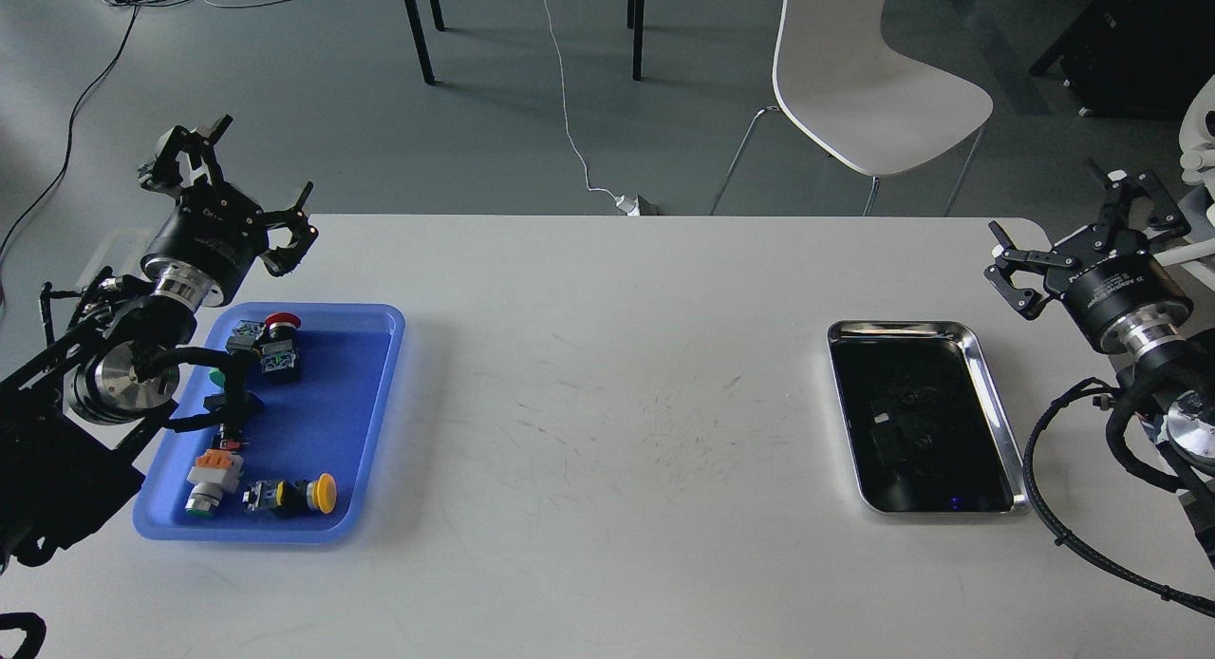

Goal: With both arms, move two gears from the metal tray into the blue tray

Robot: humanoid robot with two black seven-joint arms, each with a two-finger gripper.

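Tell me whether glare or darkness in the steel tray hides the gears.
Head view: the metal tray has a dark, mirror-like inside, so the black gears barely stand out as faint shapes; only the rim shines brightly. Lighting on the table is soft and even, with the blue tray crisp.

One white table (pixel 607 431) is seen, and two trays are counted on it: one blue tray (pixel 370 422) and one metal tray (pixel 997 403). Two small gears (pixel 909 397) can be made out in the metal tray, the second (pixel 923 440) just below the first, though both are dim against the dark inside. At least four push-button switches (pixel 281 325) are counted in the blue tray, an arm hiding part of that tray. Two black arms are seen, each ending in one gripper: the left gripper (pixel 249 179) and the right gripper (pixel 1073 232). One white chair (pixel 854 89) is counted beyond the table.
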